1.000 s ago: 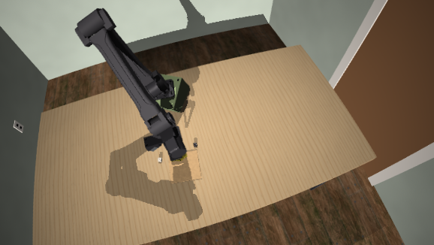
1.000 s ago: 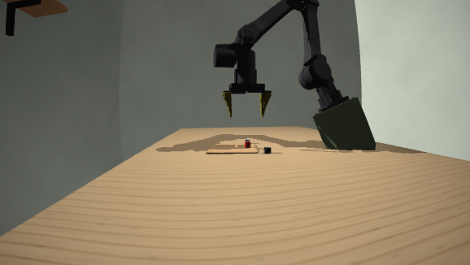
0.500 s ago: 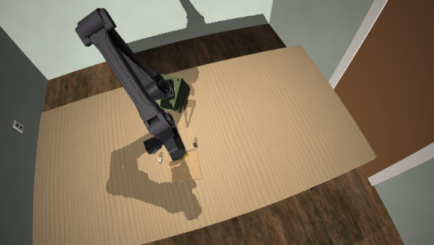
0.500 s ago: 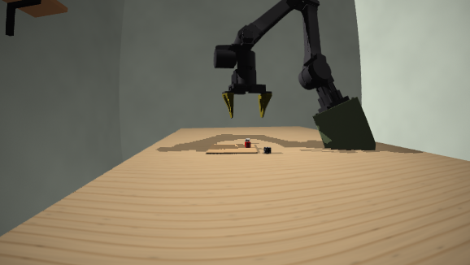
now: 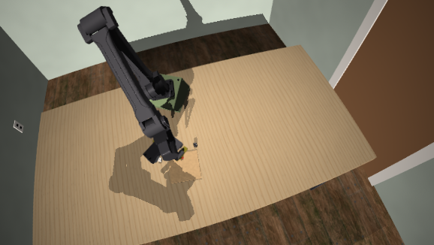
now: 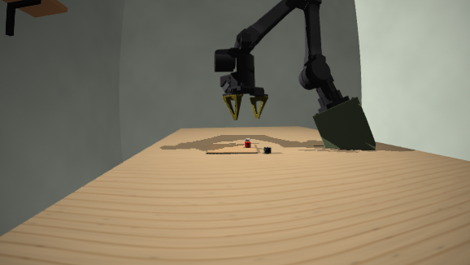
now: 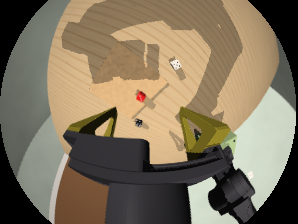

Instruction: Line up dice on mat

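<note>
My hand (image 6: 245,108) hangs high with fingers spread wide, holding nothing. The red die (image 6: 247,143) sits on the mat (image 6: 228,151), the black die (image 6: 267,150) just off its base-side edge, the white die (image 7: 176,64) apart on the bench (image 6: 244,211). Next pick: descend straight, centred, no tipping.

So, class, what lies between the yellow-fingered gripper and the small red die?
Nothing: the exterior view shows only air between the open yellow-fingered gripper and small red die.

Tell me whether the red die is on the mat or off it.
On the mat. In the exterior view the red die stands on the mat near its base-side edge, with the open gripper hanging well above it.
</note>
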Robot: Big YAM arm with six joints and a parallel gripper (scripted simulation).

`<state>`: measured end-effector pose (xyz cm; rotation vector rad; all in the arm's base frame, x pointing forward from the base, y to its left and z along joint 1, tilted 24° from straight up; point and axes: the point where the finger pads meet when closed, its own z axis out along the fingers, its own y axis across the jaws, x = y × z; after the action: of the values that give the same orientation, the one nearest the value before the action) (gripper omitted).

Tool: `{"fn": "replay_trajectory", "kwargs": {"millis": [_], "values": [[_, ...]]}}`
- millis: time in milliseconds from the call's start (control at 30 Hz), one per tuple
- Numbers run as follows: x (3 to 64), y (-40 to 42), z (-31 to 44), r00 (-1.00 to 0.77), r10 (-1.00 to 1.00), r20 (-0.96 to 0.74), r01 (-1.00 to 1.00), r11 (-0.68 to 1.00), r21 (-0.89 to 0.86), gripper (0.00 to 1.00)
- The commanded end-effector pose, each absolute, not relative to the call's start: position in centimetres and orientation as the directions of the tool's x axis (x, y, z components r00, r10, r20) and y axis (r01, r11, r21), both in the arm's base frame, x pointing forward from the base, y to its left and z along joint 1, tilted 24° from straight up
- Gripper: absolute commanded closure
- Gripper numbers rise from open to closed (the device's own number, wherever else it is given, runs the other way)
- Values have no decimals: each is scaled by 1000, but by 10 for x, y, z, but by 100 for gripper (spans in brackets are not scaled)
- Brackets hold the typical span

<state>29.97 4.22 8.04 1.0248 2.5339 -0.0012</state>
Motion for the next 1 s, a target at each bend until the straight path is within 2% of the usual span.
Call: {"fn": "replay_trajectory", "kwargs": {"millis": [0, 133, 200, 500, 633, 700, 967], "values": [[307, 36, 90, -734, 534, -419, 542, 833, 112, 0], [310, 34, 95, -767, 476, -431, 489, 868, 89, 0], [311, 30, 95, -823, 359, -440, 385, 922, 33, 0], [314, 18, 97, -898, 67, -435, 122, 988, -100, 0], [309, 12, 91, -912, -71, -405, -5, 987, -161, 0], [309, 12, 91, -912, -71, -405, -5, 987, -161, 0], [313, 1, 95, -863, -368, -346, -279, 918, -280, 0]]}}
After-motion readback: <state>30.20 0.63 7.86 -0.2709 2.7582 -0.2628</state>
